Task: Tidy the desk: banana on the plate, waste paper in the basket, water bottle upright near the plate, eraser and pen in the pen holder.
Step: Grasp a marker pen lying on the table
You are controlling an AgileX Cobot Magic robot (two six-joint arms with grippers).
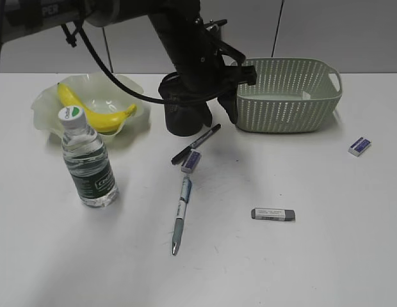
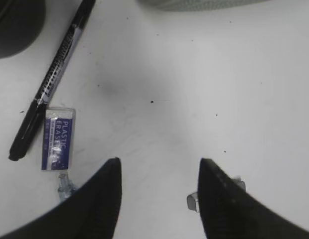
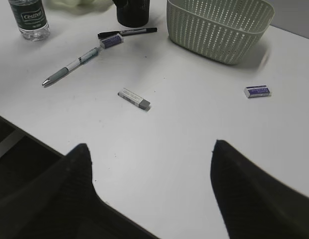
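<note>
Left gripper point(image 2: 159, 191) partly open (nothing held), hovering over the desk point(image 2: 204, 99); blue-labelled eraser point(image 2: 58, 138) at ten o'clock, black pen point(image 2: 50, 82) beside it.

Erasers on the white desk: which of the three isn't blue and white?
The long grey eraser lying alone near the front; the two blue-and-white erasers sit beside the black marker pen and far right.

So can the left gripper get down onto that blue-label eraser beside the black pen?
Probably yes. The left gripper hangs open over bare desk, the blue-label eraser just off to one side. Nothing covers it, though the black pen lies very close alongside.
</note>
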